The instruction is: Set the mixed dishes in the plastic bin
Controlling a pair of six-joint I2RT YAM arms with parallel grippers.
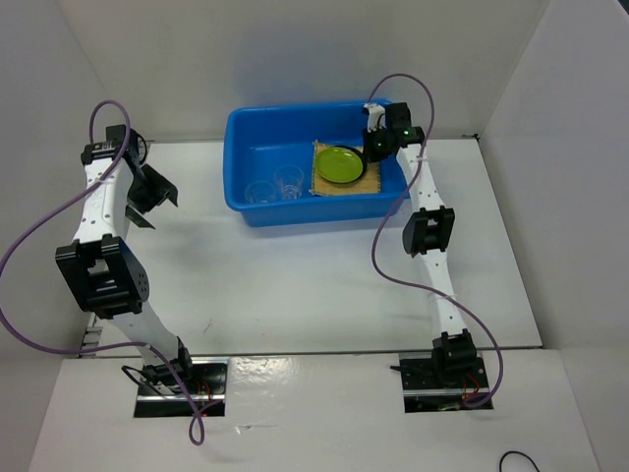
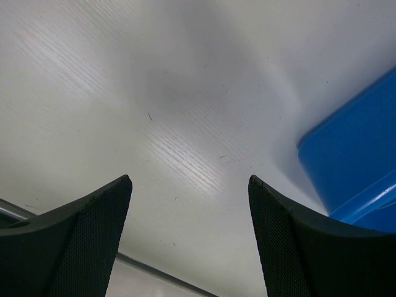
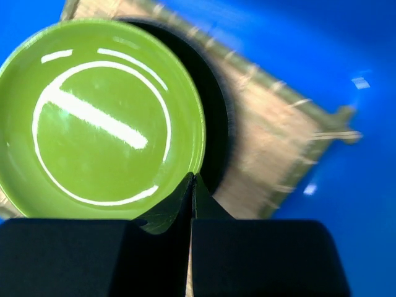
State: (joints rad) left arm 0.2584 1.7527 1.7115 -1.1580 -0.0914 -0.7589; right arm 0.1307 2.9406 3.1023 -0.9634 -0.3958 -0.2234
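Four dishes lie inside the blue bin (image 1: 295,212), in the upper middle of the top view, so the task looks as good as done. The bamboo mat (image 1: 368,183) lies flat on the bin's floor at its right end and serves as a base. The black plate (image 3: 218,117) rests on it and the lime-green plate (image 1: 337,164) partly over that, a stack not yet settled. The two clear cups (image 1: 260,192), seemingly upright, stand just beside each other to the left of the mat. The right gripper (image 3: 192,180) hangs low over the green plate's rim, its fingers pressed together with only a seam between them; whether they nip the rim I cannot tell. The left gripper (image 1: 149,197) hovers at the left of the frame, well apart from the bin, fingers spread and empty, probably parked out of the way. Under everything lies a white table (image 1: 295,285), enclosed by white panels (image 1: 295,59).
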